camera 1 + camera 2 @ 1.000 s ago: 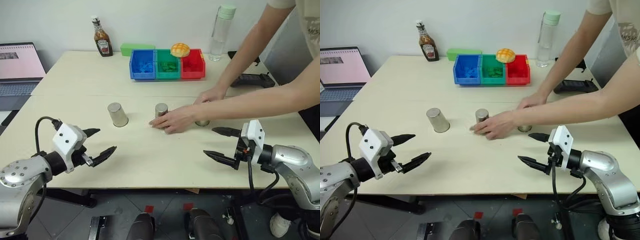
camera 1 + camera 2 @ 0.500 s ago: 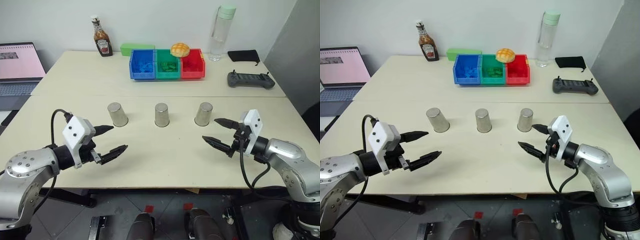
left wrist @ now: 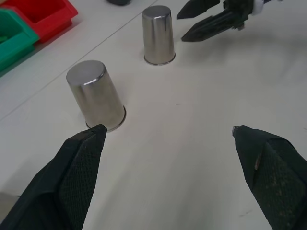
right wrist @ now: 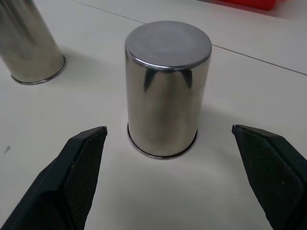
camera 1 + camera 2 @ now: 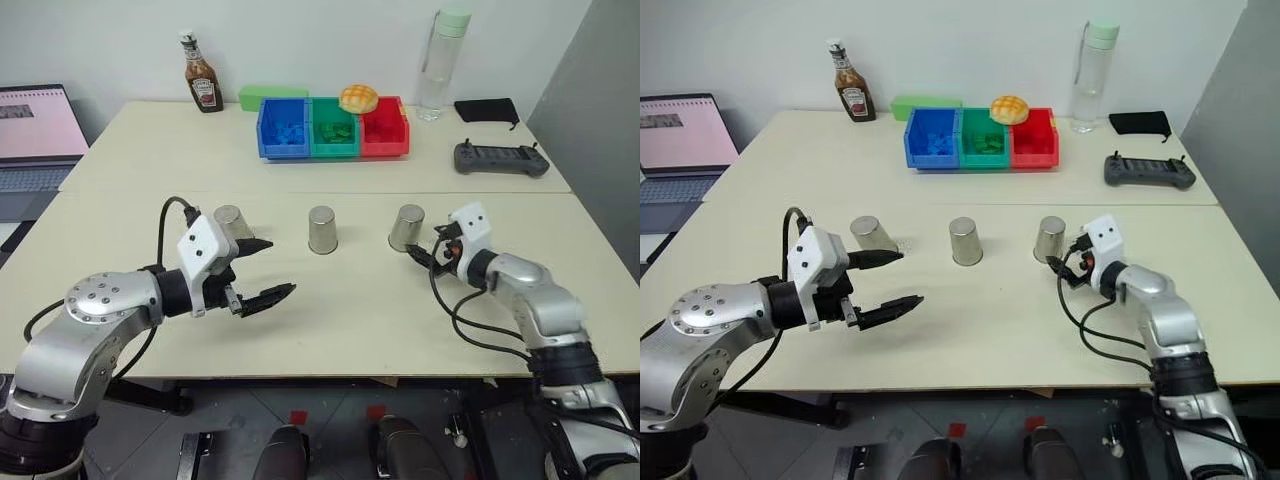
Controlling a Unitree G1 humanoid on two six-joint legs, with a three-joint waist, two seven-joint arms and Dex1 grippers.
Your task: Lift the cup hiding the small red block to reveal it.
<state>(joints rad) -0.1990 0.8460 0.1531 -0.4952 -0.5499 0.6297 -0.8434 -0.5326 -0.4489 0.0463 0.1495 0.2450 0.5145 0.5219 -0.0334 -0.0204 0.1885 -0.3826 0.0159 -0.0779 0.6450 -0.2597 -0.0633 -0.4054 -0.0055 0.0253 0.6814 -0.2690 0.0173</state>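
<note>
Three shiny steel cups stand upside down in a row on the table: left cup [image 5: 230, 224], middle cup [image 5: 322, 229] and right cup [image 5: 406, 227]. The small red block is hidden; I cannot tell which cup covers it. My right gripper [image 5: 424, 256] is open, low over the table just in front of the right cup [image 4: 167, 86], with one finger [image 4: 76, 177] to either side and not touching it. My left gripper [image 5: 281, 266] is open and empty, in front of the left cup. It points towards the middle cup [image 3: 96, 98], with the right cup [image 3: 158, 33] beyond it.
Blue [image 5: 284, 128], green [image 5: 334, 129] and red [image 5: 385, 127] bins stand at the back, with a bun [image 5: 359, 98] on top. A ketchup bottle [image 5: 201, 84], water bottle [image 5: 441, 64], controller [image 5: 501, 158] and laptop [image 5: 35, 135] ring the table's far edges.
The person's arms, which were on the cups a second ago, have withdrawn. My right gripper has moved forward up to the right cup. My left gripper has swung right, towards the middle.
</note>
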